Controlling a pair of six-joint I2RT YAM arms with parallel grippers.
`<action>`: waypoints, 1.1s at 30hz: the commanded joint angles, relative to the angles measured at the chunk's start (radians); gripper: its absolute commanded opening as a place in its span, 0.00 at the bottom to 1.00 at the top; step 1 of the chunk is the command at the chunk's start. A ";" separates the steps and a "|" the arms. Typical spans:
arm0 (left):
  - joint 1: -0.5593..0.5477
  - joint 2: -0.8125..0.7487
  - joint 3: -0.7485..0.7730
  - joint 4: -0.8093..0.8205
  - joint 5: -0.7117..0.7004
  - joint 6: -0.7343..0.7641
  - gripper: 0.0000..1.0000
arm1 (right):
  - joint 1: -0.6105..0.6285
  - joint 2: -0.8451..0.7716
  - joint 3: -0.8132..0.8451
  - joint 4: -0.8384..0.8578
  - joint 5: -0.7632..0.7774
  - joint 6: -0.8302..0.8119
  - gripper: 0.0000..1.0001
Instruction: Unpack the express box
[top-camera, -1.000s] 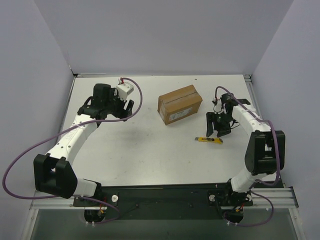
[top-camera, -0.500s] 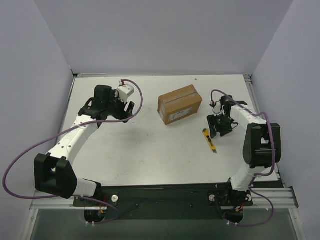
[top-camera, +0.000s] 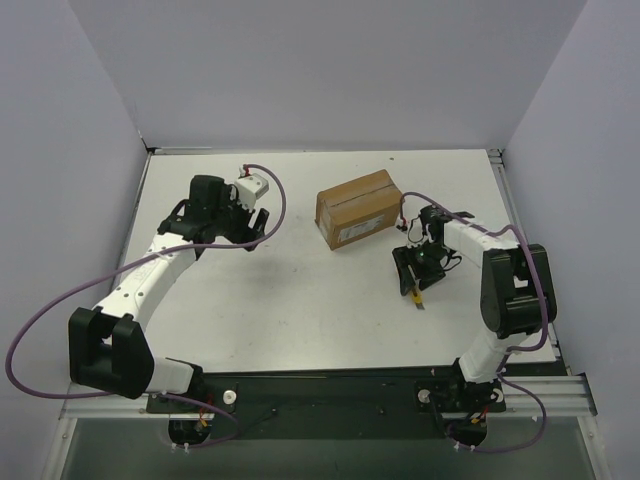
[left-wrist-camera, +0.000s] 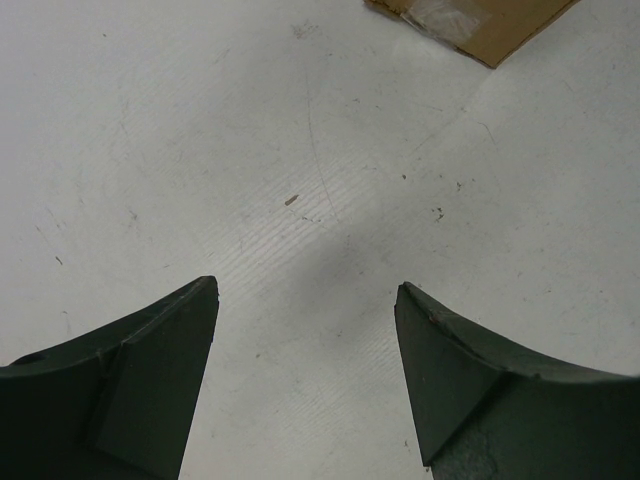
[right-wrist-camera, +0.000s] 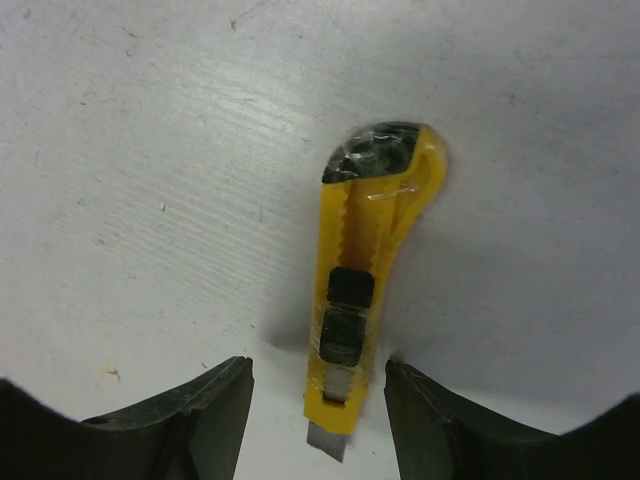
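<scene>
The express box (top-camera: 360, 208), a brown carton with a taped seam and a white label on its near side, stands shut at the table's centre back; one corner (left-wrist-camera: 480, 25) shows in the left wrist view. A yellow utility knife (right-wrist-camera: 365, 290) lies flat on the table between the fingers of my right gripper (right-wrist-camera: 318, 366), which is open, with a gap on each side. Its bare blade tip points toward the table's near edge. From above, the knife (top-camera: 414, 294) sticks out under the right gripper (top-camera: 410, 278), just right of the box's near corner. My left gripper (top-camera: 256, 222) hangs open over bare table, left of the box.
The white tabletop (top-camera: 300, 300) is walled by grey panels at the left, back and right. A purple cable (top-camera: 40, 320) loops off the left arm. The arm bases sit on the black rail (top-camera: 320, 385) at the near edge.
My right gripper has moved down toward the knife. The knife has swung from lying crosswise to pointing near-far, now between the open fingers. The left arm has barely shifted.
</scene>
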 joint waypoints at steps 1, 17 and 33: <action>-0.003 -0.035 0.000 0.037 0.010 0.012 0.81 | 0.004 -0.010 0.017 -0.053 -0.023 0.009 0.55; -0.006 -0.015 0.006 0.042 0.021 0.006 0.81 | 0.045 0.024 0.093 -0.127 -0.172 -0.028 0.48; -0.040 -0.018 0.004 0.025 0.009 0.032 0.81 | 0.088 -0.057 0.127 -0.204 -0.058 -0.111 0.46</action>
